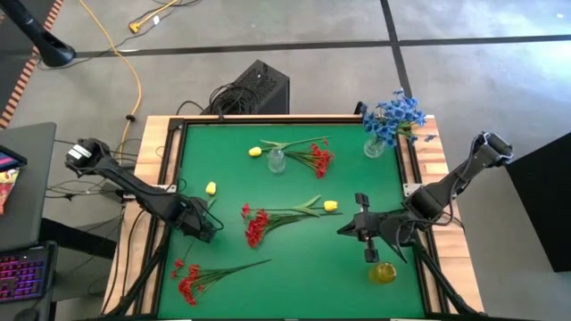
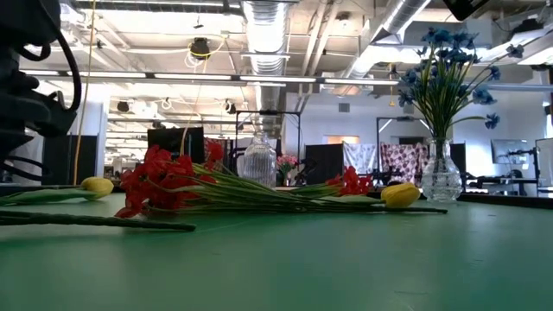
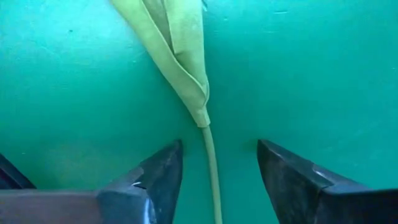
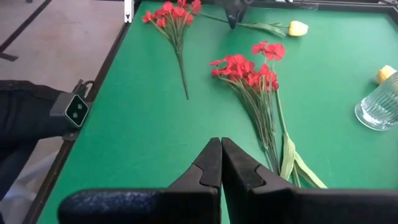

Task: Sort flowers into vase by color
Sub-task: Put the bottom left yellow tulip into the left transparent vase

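Observation:
My left gripper (image 3: 219, 148) points down over the left part of the green table (image 1: 294, 267), open. Its two fingers stand on either side of a thin green stem (image 3: 211, 171) just below a folded leaf (image 3: 180, 56), without touching it. A yellow tulip bud (image 1: 211, 188) lies just beyond my left gripper (image 1: 203, 225). My right gripper (image 4: 221, 163) hovers shut above the table's right part, holding nothing. Red sprigs (image 1: 254, 225) and another yellow tulip (image 1: 330, 206) lie flat mid-table. Blue flowers (image 1: 394, 113) stand in a glass vase (image 1: 375, 148) at the far right corner.
More red sprigs lie at the near left (image 1: 189, 282) and beside an empty clear vase (image 1: 277, 161) at the far middle, with a yellow bud (image 1: 255, 152) next to it. A round yellow glass stands near the right front, under my right arm.

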`<control>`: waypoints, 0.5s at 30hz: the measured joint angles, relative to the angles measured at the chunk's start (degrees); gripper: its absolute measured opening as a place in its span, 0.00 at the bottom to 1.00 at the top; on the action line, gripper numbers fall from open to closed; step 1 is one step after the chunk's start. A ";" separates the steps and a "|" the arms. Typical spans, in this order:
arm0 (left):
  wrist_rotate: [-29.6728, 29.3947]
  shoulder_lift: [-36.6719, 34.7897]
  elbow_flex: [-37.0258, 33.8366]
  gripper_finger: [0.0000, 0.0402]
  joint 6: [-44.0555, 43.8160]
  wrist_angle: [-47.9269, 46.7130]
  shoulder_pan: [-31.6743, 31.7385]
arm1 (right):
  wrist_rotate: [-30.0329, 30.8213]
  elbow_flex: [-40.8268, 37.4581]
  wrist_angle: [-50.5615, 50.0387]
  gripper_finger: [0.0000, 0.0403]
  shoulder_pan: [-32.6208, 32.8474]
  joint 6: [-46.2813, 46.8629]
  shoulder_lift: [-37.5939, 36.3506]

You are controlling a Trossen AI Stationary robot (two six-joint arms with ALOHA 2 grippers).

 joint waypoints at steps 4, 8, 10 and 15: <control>0.06 0.01 -0.02 0.35 1.73 -0.18 0.00 | -0.01 0.00 -0.03 0.07 0.00 -0.25 0.00; -0.01 0.05 -0.11 0.22 2.33 0.62 0.00 | -0.04 0.00 -0.04 0.07 0.00 -0.39 0.00; -0.02 0.05 -0.14 0.17 2.35 1.21 0.00 | -0.10 0.00 -0.07 0.07 0.00 -0.40 0.00; -0.32 0.12 -0.20 0.04 2.14 2.75 0.00 | -0.17 0.00 -0.07 0.07 0.02 -0.39 0.00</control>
